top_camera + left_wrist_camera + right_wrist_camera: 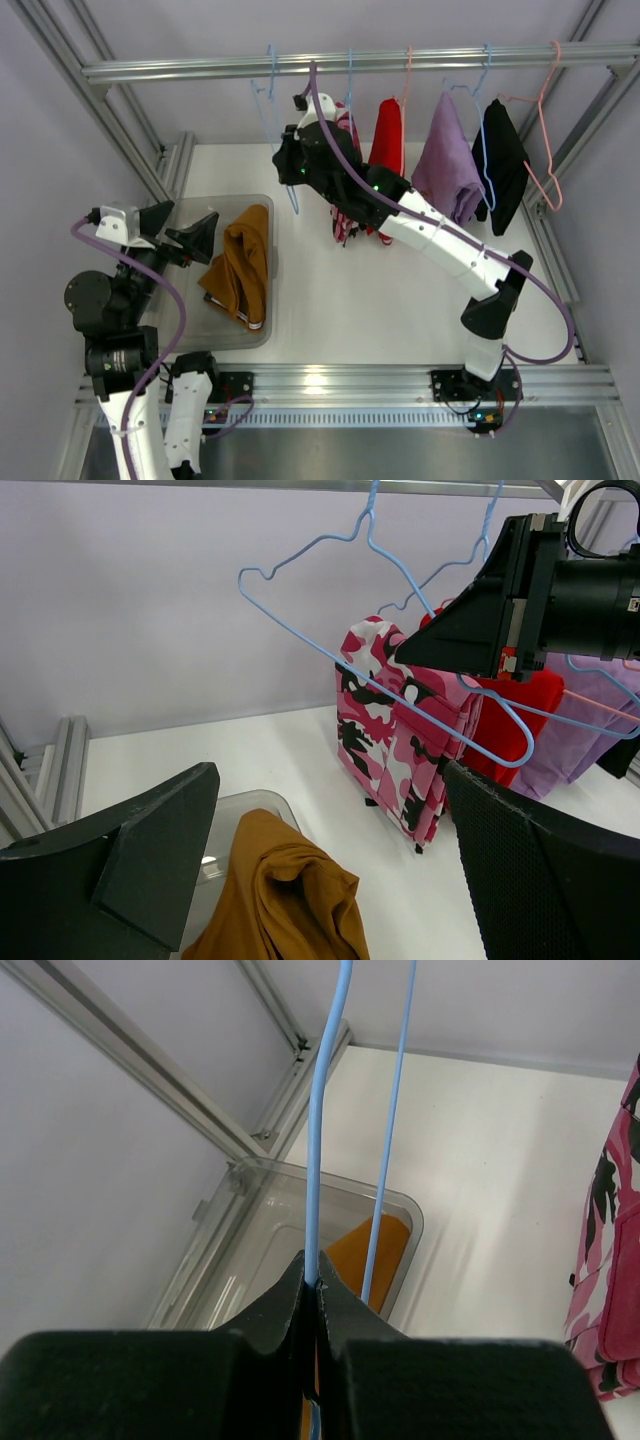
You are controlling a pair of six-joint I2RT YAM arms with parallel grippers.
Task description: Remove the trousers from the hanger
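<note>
Mustard-brown folded cloth trousers point(240, 270) w/ a pale stripe at the hem lie crumpled in the clear plastic bin point(225, 340) at the near left of the white worktop point(350, 300), i.e. off the wire and well apart from it. The thin light-blue wire hanger point(313, 1230) hangs bare by its hook from the metal rail point(200, 68) at the far side. Nothing is draped on it in any view.

Right tool point(316, 1285): jaws pinched tight on the hanger's wire, one strand clamped btw them, a second strand running just beside. Its arm reaches far and left across the worktop to get there.

Left tool point(183, 230): jaws spread wide, holding nothing. It hovers over the left part of the bin, just beside the trousers, and isn't touching cloth as far as the wrist view shows.

Also on the rail, right of the bare hanger: pink camouflage garment point(390, 750), red garment point(387, 140), purple garment point(445, 165), black garment point(505, 170). None are involved.

Progress, my read: the main job looks done, w/ the trousers separated and sitting in the bin. Prob. left to do: the right tool lets go of the hanger so it hangs free, then both arms pull back. On release, watch that the hanger doesn't swing off the rail or into the camouflage garment next to it.
</note>
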